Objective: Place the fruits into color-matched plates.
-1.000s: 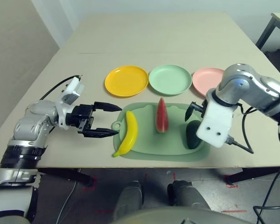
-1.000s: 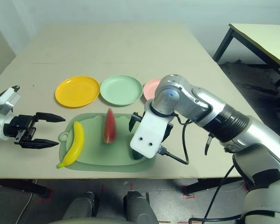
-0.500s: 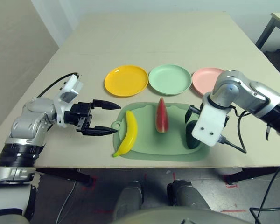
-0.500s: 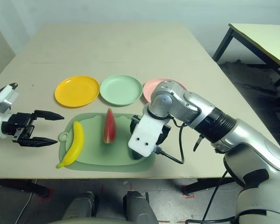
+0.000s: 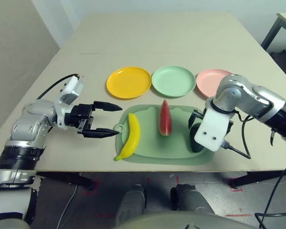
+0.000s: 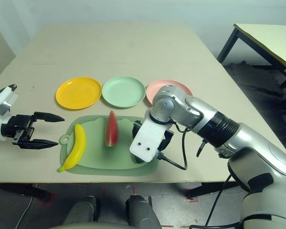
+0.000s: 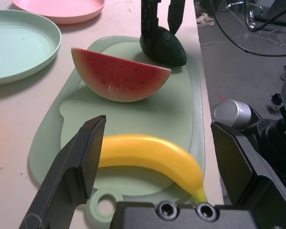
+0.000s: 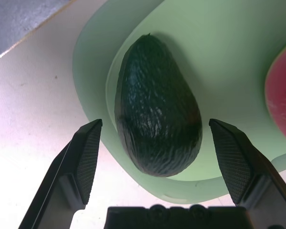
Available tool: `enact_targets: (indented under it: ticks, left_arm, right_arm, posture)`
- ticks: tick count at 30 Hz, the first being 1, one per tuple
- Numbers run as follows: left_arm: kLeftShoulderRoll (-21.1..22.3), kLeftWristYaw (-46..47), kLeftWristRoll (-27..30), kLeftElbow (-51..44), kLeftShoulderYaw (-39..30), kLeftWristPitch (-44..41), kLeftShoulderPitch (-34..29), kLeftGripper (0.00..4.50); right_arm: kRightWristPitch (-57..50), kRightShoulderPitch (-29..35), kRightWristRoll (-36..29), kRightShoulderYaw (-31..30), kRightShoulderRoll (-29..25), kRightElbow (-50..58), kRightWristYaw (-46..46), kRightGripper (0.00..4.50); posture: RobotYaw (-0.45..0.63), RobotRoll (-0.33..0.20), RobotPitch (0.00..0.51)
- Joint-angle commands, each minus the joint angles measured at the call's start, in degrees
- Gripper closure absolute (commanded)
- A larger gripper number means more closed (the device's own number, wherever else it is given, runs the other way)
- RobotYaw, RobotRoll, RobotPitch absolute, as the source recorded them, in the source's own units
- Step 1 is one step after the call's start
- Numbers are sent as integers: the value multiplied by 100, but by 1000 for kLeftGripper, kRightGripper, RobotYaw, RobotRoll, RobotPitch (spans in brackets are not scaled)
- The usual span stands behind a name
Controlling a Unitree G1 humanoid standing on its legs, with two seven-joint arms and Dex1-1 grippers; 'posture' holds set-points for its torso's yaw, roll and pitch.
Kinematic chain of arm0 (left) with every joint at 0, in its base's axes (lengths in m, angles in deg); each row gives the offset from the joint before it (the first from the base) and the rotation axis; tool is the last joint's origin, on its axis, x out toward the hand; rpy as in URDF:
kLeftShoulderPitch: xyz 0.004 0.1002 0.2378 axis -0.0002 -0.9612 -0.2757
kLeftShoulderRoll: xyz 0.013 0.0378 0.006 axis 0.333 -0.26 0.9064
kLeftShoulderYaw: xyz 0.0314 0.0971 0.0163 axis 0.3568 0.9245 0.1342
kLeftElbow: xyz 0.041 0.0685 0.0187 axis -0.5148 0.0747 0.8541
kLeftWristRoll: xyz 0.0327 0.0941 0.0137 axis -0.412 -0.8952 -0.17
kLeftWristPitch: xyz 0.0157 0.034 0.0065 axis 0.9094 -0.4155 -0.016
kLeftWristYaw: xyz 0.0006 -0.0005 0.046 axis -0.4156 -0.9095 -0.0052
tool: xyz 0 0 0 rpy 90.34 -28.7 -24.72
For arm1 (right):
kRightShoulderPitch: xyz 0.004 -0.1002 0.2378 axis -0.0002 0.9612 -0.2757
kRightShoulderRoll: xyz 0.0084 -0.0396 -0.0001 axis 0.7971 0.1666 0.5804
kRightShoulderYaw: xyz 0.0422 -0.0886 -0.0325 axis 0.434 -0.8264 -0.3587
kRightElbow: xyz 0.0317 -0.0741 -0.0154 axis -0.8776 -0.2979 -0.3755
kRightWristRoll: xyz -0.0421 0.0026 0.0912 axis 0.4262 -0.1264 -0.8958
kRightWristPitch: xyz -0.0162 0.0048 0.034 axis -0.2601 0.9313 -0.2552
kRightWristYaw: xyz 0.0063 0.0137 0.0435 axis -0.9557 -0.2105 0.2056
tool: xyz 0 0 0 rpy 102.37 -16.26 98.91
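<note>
On the green mat [image 5: 152, 149] lie a yellow banana [image 5: 130, 135], a red watermelon wedge [image 5: 165, 118] standing on its rind, and a dark green avocado [image 8: 152, 95]. My right gripper [image 5: 196, 125] is open and points down at the avocado, one finger on each side, not touching it. To the left of the mat my left gripper [image 5: 118, 121] is open, facing the banana and holding nothing. Behind the mat the yellow plate [image 5: 129, 82], the mint green plate [image 5: 173, 80] and the pink plate [image 5: 210, 81] stand in a row, all bare.
The mat lies close to the table's front edge [image 5: 148, 168]. A black cable [image 5: 238, 150] hangs from my right wrist over the table by the mat's right end. A second table [image 6: 267, 40] stands off to the right.
My right wrist has dropped and shifted a little left, bringing its fingers down around the avocado. The left arm has barely moved. The fruits lie as before.
</note>
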Motion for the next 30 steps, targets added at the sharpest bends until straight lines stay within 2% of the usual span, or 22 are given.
enact_targets:
  ticks: [1,3,6,17,18,24,30]
  left_arm:
    - [22,-20,-74,21,59,68,1,7]
    - [3,-20,-87,35,24,68,47,7]
    - [28,-20,-113,120,-33,93,127,0]
    - [73,-20,-102,254,-46,168,175,0]
    - [64,-20,-102,245,-44,162,165,0]
    - [59,-20,-145,369,-10,214,218,0]
    - [68,-20,-192,533,-3,301,298,0]
  right_arm:
    - [-81,-29,-69,-122,-12,87,-12,0]
    - [-113,-32,-49,-156,-18,77,-12,0]
    - [-177,-48,-15,-212,-47,84,-12,557]
    - [-375,-102,-99,-330,-146,123,-12,4314]
    - [-394,-120,-120,-334,-155,132,-12,4468]
    - [-494,-240,-291,-406,-222,236,-12,4468]
    - [-814,-573,-769,-633,-521,664,-12,4468]
  posture:
    - [21,0,102]
    - [21,0,102]
    - [27,0,101]
    - [23,0,106]
    - [23,0,106]
    - [19,0,104]
    - [16,0,99]
